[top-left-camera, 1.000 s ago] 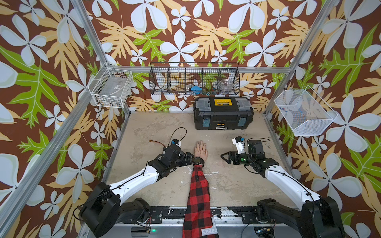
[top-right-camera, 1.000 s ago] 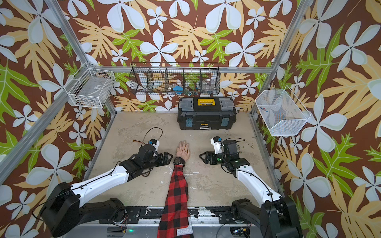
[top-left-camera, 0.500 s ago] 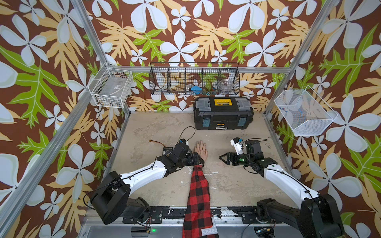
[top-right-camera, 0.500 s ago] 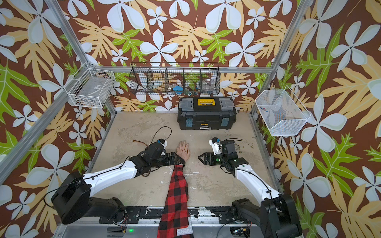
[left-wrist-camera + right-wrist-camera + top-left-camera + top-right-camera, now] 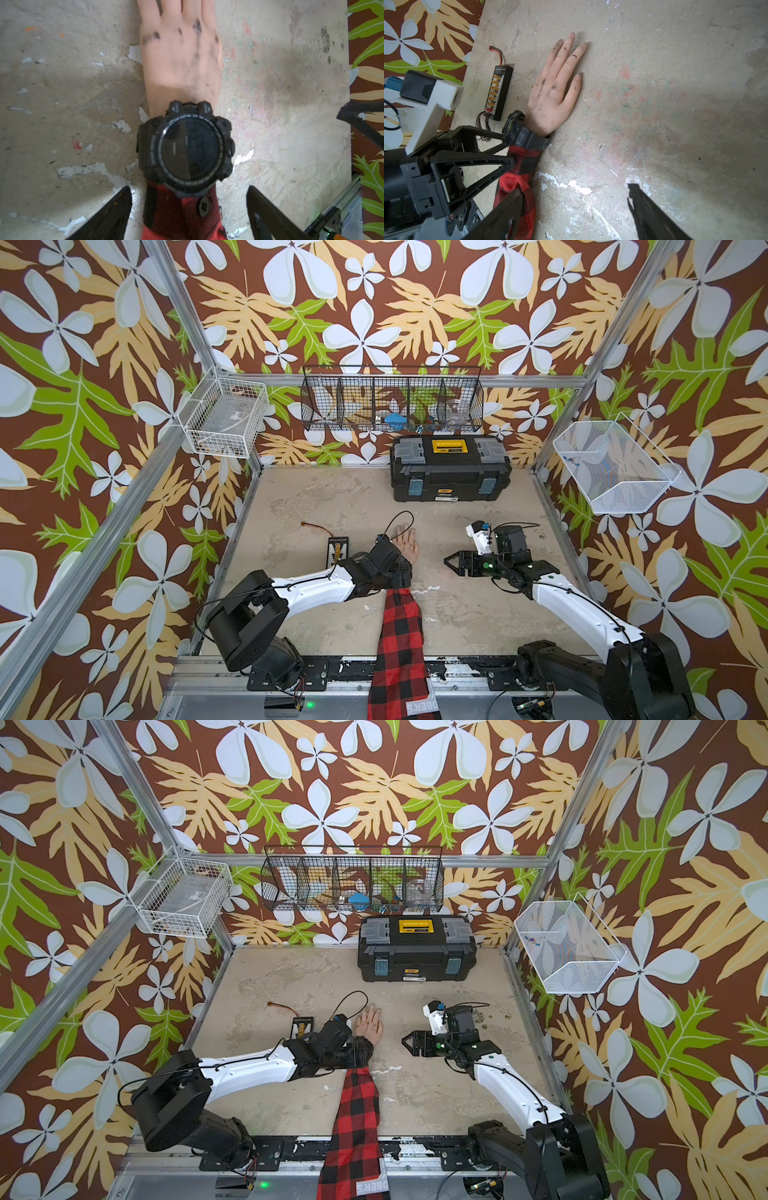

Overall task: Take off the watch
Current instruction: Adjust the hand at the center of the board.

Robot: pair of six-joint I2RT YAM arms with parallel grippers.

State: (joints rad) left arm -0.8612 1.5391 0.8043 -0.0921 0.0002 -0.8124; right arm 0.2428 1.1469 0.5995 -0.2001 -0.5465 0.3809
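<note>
Two grippers are working around one arm that is lying palm-down along the middle of the table (image 5: 332,497). The watch (image 5: 187,147) is sitting strapped on the wrist, face up, between the hand (image 5: 180,62) and the cuff of the red checked sleeve (image 5: 399,635). The left gripper (image 5: 188,190) is reaching in at that wrist with its fingers spread wide. One finger is on either side of the cuff, with a gap showing to both the cuff and the watch. It is probably lining up to straddle the strap and get purchase. The right gripper (image 5: 573,188) is hanging well apart over bare table, its fingers also spread and holding nothing. It is seemingly waiting to work the strap, which is running down to the table on its side.

A black board with yellow plugs (image 5: 500,91) is lying near the wrist, beside the left arm, and its wires may be crowding that approach. A toolbox (image 5: 451,472) is sitting at the back wall, well clear. The cuff is butting against the watch, so sliding the watch toward the elbow is looking blocked.
</note>
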